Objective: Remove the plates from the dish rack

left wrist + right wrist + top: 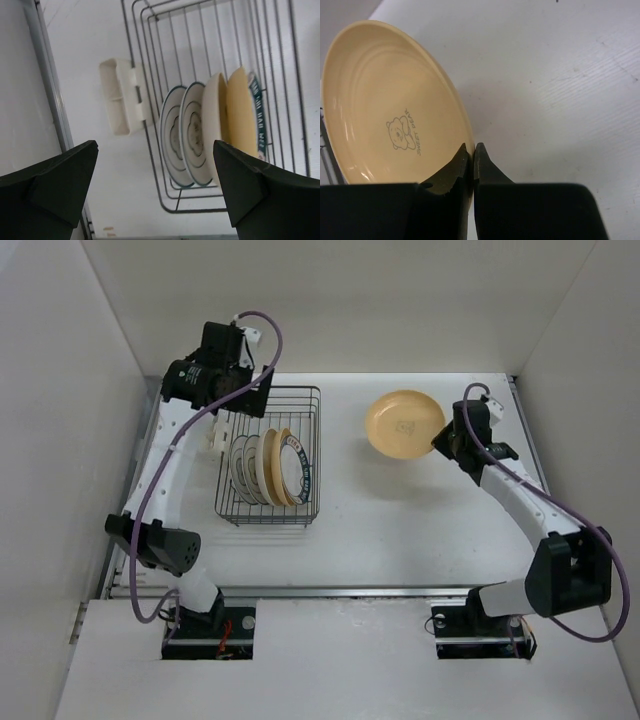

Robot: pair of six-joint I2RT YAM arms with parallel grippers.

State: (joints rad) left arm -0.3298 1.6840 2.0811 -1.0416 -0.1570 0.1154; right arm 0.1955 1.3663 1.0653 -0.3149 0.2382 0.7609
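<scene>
Right gripper point(472, 147) pinches rim of tan plate point(385, 100) out right of dish rack point(300, 400), needs setting down; left gripper point(155, 150) spread wide above plates point(210, 130) standing in rack, must descend onto one

— Where does the dish rack point(290, 410) sit?
— On the left part of the surface point(400, 530). It's a dark wire basket, rectangular, with its long side running away from the arms.
— And the plates in it?
— Five, upright on edge, packed side by side in the near half. Two white plates point(175, 135) with a thin dark ring stand leftmost, then a cream plate point(214, 125), a yellow plate point(239, 115) and a teal-rimmed plate point(256, 112).
— Any outside the rack?
— One tan plate point(400, 420), face up with a small bear print, well to the right of the rack. The right hand point(472, 150) pinches its rim.
</scene>
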